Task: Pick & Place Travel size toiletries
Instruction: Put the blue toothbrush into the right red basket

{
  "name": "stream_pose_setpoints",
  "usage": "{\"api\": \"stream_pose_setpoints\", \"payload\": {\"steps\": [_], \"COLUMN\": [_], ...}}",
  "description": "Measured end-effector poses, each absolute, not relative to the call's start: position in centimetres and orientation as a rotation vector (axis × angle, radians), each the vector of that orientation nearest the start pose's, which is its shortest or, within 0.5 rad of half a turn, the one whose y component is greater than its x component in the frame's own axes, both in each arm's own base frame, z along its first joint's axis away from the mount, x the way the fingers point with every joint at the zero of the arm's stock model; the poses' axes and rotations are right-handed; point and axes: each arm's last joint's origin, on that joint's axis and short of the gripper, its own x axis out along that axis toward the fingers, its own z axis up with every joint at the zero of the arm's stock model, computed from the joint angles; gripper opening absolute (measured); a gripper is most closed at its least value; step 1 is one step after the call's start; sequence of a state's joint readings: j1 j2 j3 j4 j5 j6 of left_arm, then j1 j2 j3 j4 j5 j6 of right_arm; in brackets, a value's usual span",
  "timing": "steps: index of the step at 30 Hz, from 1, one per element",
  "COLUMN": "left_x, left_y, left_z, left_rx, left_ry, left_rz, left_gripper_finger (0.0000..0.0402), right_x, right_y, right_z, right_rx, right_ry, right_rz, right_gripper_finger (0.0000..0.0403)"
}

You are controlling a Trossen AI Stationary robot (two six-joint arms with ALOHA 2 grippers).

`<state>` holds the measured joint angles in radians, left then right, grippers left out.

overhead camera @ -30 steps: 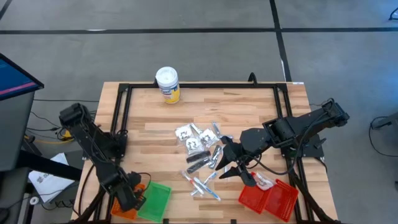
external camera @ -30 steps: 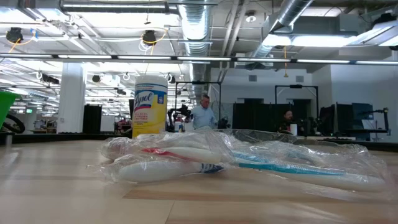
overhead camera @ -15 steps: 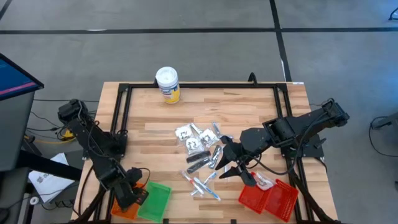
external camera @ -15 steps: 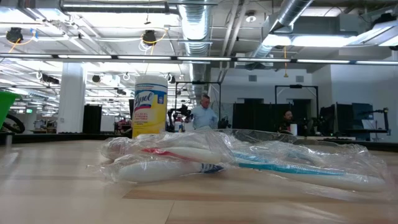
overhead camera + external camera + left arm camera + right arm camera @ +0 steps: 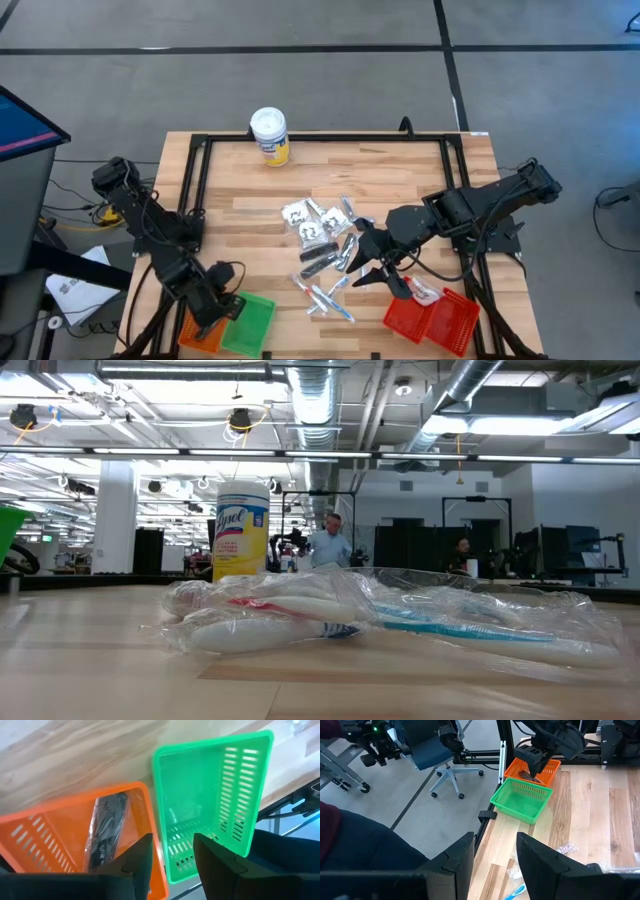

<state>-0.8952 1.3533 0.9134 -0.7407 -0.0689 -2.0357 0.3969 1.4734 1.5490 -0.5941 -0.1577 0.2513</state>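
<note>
The travel size toiletries (image 5: 325,245) lie in a loose pile on the middle of the wooden table: white sachets, silvery wrapped sticks and clear-wrapped toothbrushes (image 5: 290,615). One dark wrapped item (image 5: 106,836) lies on the floor of the orange basket (image 5: 60,830). My left gripper (image 5: 172,865) hovers open above the orange and green baskets at the table's near left corner, with nothing between its fingers. My right gripper (image 5: 380,278) hangs open above the near right side of the pile, also with nothing between its fingers (image 5: 532,865).
The green basket (image 5: 210,795) stands beside the orange one (image 5: 195,335). Two red baskets sit at the near right, with a white item (image 5: 424,293) at their far rim. A white-lidded yellow canister (image 5: 270,135) stands at the far edge. People are in the room behind.
My left gripper has drifted a little up and toward the table's right, staying over the orange and green baskets, and has tipped somewhat. My right arm and the pile have kept still.
</note>
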Motion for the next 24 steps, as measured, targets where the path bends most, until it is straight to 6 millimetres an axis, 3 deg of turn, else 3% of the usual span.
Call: {"api": "stream_pose_setpoints", "payload": {"steps": [7,17,24], "left_x": [16.3,19.0,21.4], "left_y": [-17.9,-13.8,-11.4], "left_z": [23.3,27.4,29.1], "left_rx": [-1.203,-1.187,-1.103], "left_ry": [1.15,0.605,0.387], "left_rz": [0.527,0.415,0.384], "left_gripper_finger": [0.0133,0.0133,0.0133], "right_x": [29.1,29.4,29.7], "right_y": [12.7,11.9,11.3], "right_z": [39.6,39.6,39.6], "right_rx": [0.176,0.184,0.19], "right_ry": [0.59,0.589,0.585], "right_rz": [0.472,0.444,0.427], "right_gripper_finger": [0.0137,0.0141,0.0137]}}
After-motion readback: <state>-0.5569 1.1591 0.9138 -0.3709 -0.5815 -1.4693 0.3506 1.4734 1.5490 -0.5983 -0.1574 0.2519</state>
